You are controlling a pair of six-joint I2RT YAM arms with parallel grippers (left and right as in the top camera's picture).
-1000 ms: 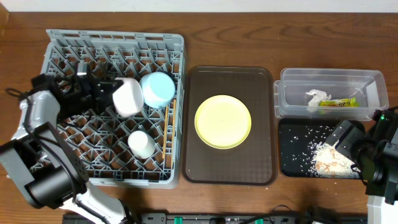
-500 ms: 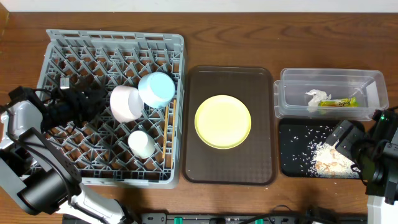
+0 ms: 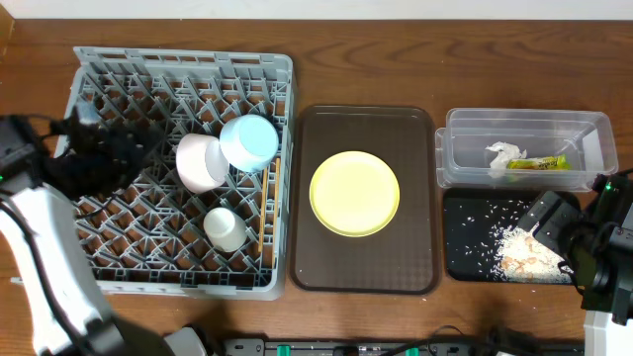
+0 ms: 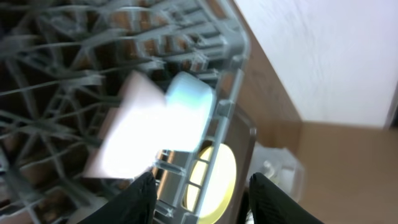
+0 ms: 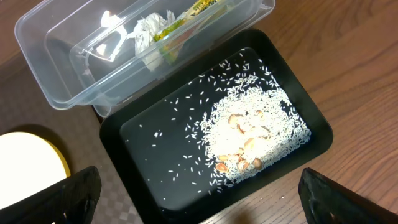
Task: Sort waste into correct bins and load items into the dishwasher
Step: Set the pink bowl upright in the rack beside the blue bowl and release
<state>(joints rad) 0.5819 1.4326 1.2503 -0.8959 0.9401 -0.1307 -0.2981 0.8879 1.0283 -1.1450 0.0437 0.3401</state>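
Note:
The grey dishwasher rack (image 3: 178, 64) holds a pale pink bowl (image 3: 201, 161) on its side, touching a light blue bowl (image 3: 249, 141), with a small white cup (image 3: 226, 228) below them. Thin wooden chopsticks (image 3: 269, 203) lie along its right side. My left gripper (image 3: 138, 150) hangs over the rack just left of the pink bowl (image 4: 137, 137), open (image 4: 205, 202) and empty. The yellow plate (image 3: 354, 193) lies on the brown tray (image 3: 366, 277). My right gripper (image 5: 199, 186) stands wide open over the black tray's (image 5: 149, 137) near edge, by the rice (image 5: 255, 130).
The clear tub (image 3: 593, 129) at the back right holds the white napkin (image 3: 503, 155) and the yellow-green wrapper (image 3: 539, 164). The black tray (image 3: 465, 257) sits in front of it. Bare wooden table surrounds the rack and trays.
My left gripper has opened, let go of the pink bowl and drawn back to the left. The bowl now rests in the rack against the blue bowl. The right arm has not moved.

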